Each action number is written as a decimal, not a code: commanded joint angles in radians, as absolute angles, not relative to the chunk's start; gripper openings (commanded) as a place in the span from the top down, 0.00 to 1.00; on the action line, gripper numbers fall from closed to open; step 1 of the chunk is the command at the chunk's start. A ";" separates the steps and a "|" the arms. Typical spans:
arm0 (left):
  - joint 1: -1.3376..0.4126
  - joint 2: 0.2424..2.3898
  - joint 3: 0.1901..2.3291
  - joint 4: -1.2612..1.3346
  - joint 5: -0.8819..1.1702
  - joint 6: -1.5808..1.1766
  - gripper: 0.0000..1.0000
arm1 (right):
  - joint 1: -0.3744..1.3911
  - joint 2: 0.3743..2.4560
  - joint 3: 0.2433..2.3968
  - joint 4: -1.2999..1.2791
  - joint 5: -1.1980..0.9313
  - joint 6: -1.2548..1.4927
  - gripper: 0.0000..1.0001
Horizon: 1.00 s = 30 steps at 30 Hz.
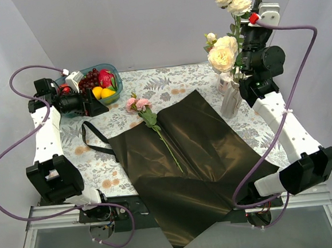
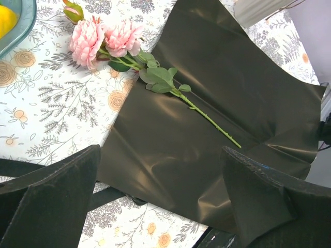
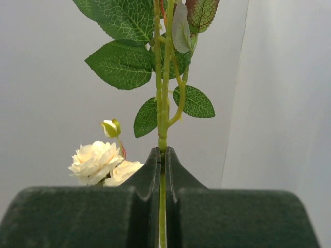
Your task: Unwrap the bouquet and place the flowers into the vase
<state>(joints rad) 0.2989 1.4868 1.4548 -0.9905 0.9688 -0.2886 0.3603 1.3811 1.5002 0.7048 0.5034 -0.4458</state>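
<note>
Top external view is showing me the right gripper (image 3: 162, 154) holding a long leafy stem upright above the small white ceramic vase (image 1: 230, 99) at the table's far right. Its fingers (image 3: 178, 178) are clenching the green stem between them. Cream blooms (image 1: 223, 56) are sitting just above the vase; I cannot tell whose stems are reaching its mouth. The glossy black-brown wrapping paper (image 1: 206, 155) is lying unfolded on the floral tablecloth (image 1: 168, 80), with a pink rose stem (image 1: 137, 104) resting across its far-left corner and the black ribbon (image 1: 93, 144) trailing off its left edge. My left gripper (image 2: 160, 152) is hanging released, jaws spread wide, beside the teal plastic fruit bowl (image 1: 114, 69).
</note>
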 commanded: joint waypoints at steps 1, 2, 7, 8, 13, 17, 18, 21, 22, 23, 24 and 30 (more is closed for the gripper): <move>0.304 1.544 1.511 -1.000 1.040 -0.270 0.02 | 0.334 1.364 1.441 0.968 0.497 -0.443 0.99; 0.304 1.555 1.517 -1.012 1.049 -0.267 0.02 | 0.328 1.370 1.422 1.015 0.486 -0.446 0.99; 0.305 1.600 1.552 -1.022 1.080 -0.264 0.02 | 0.290 1.397 1.420 1.055 0.468 -0.430 0.99; 0.304 1.606 1.558 -1.017 1.080 -0.265 0.02 | 0.284 1.400 1.419 1.058 0.459 -0.417 0.99; 0.304 1.629 1.563 -1.019 1.077 -0.264 0.02 | 0.268 1.402 1.427 1.075 0.439 -0.408 0.99; 0.304 1.640 1.560 -1.025 1.077 -0.256 0.02 | 0.268 1.401 1.408 1.081 0.437 -0.407 0.99; 0.305 1.641 1.559 -1.025 1.077 -0.258 0.02 | 0.268 1.397 1.398 1.088 0.439 -0.402 0.99; 0.304 1.641 1.557 -1.020 1.078 -0.261 0.02 | 0.268 1.381 1.339 1.098 0.451 -0.393 0.99; 0.304 1.643 1.557 -1.019 1.075 -0.264 0.02 | 0.268 1.379 1.330 1.094 0.460 -0.385 0.99; 0.304 1.641 1.557 -1.017 1.074 -0.267 0.02 | 0.268 1.373 1.306 1.101 0.472 -0.379 0.99; 0.304 1.643 1.559 -1.019 1.069 -0.268 0.02 | 0.267 1.373 1.290 1.112 0.480 -0.376 0.99; 0.304 1.647 1.585 -1.043 1.065 -0.252 0.02 | 0.270 1.361 1.239 1.094 0.511 -0.357 0.99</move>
